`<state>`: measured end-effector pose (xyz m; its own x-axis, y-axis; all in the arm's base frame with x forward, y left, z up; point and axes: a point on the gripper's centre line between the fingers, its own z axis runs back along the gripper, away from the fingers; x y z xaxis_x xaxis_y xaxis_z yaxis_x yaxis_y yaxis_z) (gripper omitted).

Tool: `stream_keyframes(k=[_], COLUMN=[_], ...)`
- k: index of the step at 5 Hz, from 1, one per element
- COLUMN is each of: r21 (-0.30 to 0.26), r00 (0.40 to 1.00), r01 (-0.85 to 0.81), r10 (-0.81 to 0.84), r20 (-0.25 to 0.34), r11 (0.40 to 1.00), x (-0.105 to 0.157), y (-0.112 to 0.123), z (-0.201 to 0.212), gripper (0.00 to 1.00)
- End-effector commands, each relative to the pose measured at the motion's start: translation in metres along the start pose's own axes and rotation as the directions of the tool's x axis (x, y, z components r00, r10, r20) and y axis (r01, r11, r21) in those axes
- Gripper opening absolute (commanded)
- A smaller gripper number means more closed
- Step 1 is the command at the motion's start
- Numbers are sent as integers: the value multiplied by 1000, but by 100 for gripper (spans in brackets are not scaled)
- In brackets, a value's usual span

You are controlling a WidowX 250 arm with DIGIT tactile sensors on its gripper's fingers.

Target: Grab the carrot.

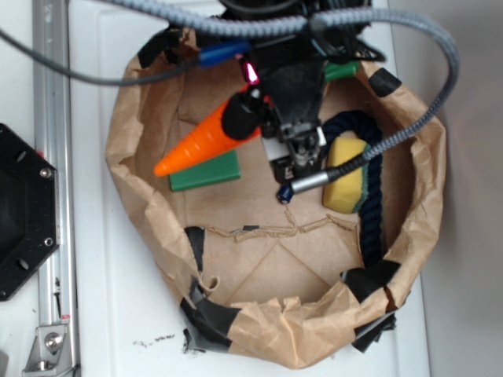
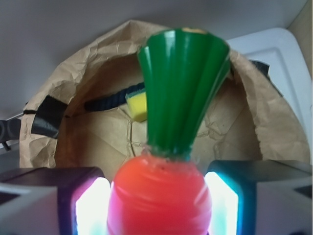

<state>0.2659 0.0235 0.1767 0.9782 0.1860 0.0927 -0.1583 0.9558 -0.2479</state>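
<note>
Carrot: orange cone, centre-left of the exterior view, tip pointing lower left, hanging partly over the green block. Its thick end disappears under the gripper. In the wrist view the carrot fills the lower middle of the frame, green top pointing up and away from the camera.

Fingers: one lit pad on the left, another on the right, both flush against the orange body with no gap visible. They are closed on the carrot near its leafy end, likely because that is its widest part and gives the firmest hold.

The carrot hangs clear of the block.

Surroundings: all inside a crumpled brown paper bag, rim rolled down and patched with black tape. Yellow sponge right of centre, a dark rope curling round it. Bag sits on a white counter.

Hidden: arm and cables cover the bag's upper part; a blue object and a green one poke out there, unidentifiable.
</note>
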Motion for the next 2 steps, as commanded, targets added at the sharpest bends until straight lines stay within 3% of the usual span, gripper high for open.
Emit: stream_keyframes(k=[1, 2], r21=[-47, -13], r00=[996, 995], r01=[-77, -98], r10=[78, 98], r20=[32, 22], r11=[996, 995], x=[2, 2], y=[9, 15], z=[2, -4], gripper=[0, 0])
